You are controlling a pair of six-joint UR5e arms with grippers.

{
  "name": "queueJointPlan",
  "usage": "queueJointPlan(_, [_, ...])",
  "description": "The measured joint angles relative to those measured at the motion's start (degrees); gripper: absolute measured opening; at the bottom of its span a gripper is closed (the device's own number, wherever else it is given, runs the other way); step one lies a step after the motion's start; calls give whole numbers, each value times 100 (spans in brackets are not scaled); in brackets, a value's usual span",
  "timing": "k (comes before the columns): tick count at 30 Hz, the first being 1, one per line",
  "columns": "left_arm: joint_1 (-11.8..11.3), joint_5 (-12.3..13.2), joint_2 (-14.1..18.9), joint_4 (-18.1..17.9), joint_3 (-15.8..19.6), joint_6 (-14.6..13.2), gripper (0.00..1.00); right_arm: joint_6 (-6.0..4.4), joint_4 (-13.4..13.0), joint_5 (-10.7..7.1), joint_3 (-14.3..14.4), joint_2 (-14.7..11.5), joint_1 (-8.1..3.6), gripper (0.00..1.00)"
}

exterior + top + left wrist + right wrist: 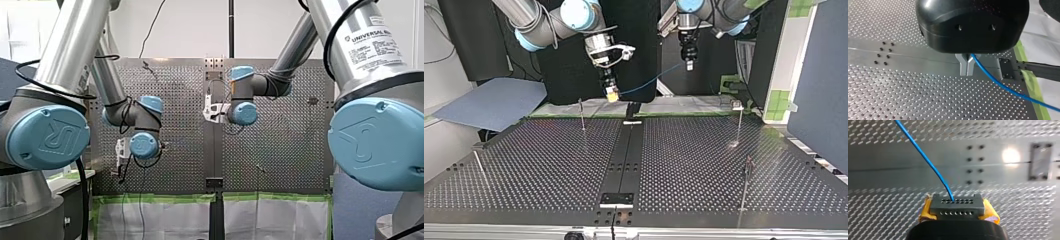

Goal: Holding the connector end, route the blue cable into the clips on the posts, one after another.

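At the top view's left edge a thin post (pixel 479 167) stands on the perforated table (pixel 549 170), and a second post (pixel 582 116) rises further in, near the table's far edge. Just right of that one, above the far edge and clear of the surface, hangs the robot's right gripper (pixel 611 94), pointing down from the arm that enters at the upper left. Its own wrist view shows yellow pads (pixel 991 213) clamped on either side of a grey connector (pixel 956 207), a block with two rows of small holes, so this claw is closed and gripping the connector. The blue cable (pixel 651 79) leaves one hole in the upper row. In the top view it runs as a nearly straight line up and to the right through the air, touching no post. It ends at the robot's left gripper (pixel 689 64), which hangs higher, to the right of the table's dark middle strip (pixel 624 160). The left wrist view shows that claw's metal fingers (pixel 963 68) pressed together with the cable pinched between them. From there the cable trails away beside them over the table toward green tape (pixel 1031 82) at its edge. Further right in the top view a clip-topped post (pixel 740 125), with a pale clip (pixel 737 105) at its head, stands near the far edge. A nearer post (pixel 745 187) stands closer to the camera, and both are well apart from the cable.
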State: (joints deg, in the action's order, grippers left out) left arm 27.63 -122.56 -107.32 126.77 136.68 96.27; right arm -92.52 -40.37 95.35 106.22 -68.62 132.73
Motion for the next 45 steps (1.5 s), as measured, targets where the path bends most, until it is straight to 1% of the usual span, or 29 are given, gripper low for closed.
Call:
queueJointPlan(3, [-56, 40, 169, 169, -50, 103, 0, -3, 69, -122, -95, -150, -3, 0])
queueJointPlan(7, [-109, 120, 388, 387, -215, 163, 0, 0, 118, -255, -170, -287, -1, 0])
queueJointPlan(10, [-146, 137, 545, 545, -364, 222, 0, 3, 146, -310, -202, -320, 9, 0])
queueJointPlan(13, [-189, 122, 694, 695, -510, 309, 0, 3, 160, -328, -213, -330, 22, 0])
queueJointPlan(16, [-253, 68, 842, 845, -657, 399, 0, 3, 165, -331, -216, -329, 22, 0])
queueJointPlan(23, [-404, 13, 1163, 1165, -936, 471, 0, -9, 161, -353, -277, -319, -3, 0])
queueJointPlan(29, [-549, 7, 1427, 1428, -1160, 512, 0, -55, 163, -537, -432, -272, 3, 0])
queueJointPlan(34, [-669, 4, 1672, 1673, -1377, 522, 0, -80, 185, -634, -596, -125, 51, 0])
queueJointPlan(38, [-753, 7, 1853, 1854, -1433, 524, 0, -78, 253, -700, -748, -47, 99, 0])
queueJointPlan(42, [-876, 21, 2058, 2060, -1443, 528, 0, -50, 420, -742, -966, -28, 151, 0])
queueJointPlan(45, [-1005, 87, 2209, 2209, -1442, 524, 0, -29, 535, -756, -1130, -27, 194, 0])
